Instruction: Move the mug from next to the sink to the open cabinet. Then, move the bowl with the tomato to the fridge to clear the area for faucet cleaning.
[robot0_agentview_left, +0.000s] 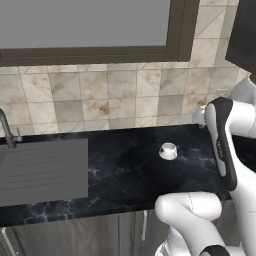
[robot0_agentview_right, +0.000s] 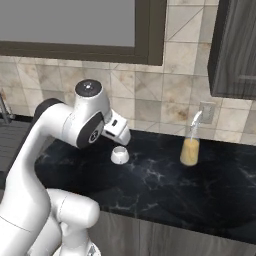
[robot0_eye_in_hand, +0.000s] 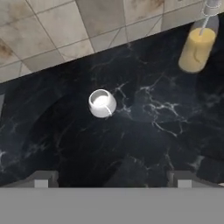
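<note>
The mug (robot0_eye_in_hand: 102, 103), a small squat white cup, stands upright on the black marble counter (robot0_eye_in_hand: 144, 144); it also shows as the mug (robot0_agentview_left: 168, 150) and the mug (robot0_agentview_right: 120, 155). My gripper (robot0_eye_in_hand: 113, 180) hovers above the counter on the near side of the mug, open, with its fingertips (robot0_eye_in_hand: 41, 179) far apart and nothing between them. The sink (robot0_agentview_left: 42, 170) with its ribbed drainboard lies to the left of the mug, and the faucet (robot0_agentview_left: 6, 130) rises at its far left. The bowl, tomato and fridge are out of view.
A clear bottle of yellow liquid (robot0_agentview_right: 190, 145) stands on the counter to the right of the mug, near the tiled wall. A dark wood-grain wall cabinet (robot0_agentview_right: 235, 50) hangs at the upper right; I cannot tell whether it is open. A window (robot0_agentview_left: 85, 25) sits above the counter.
</note>
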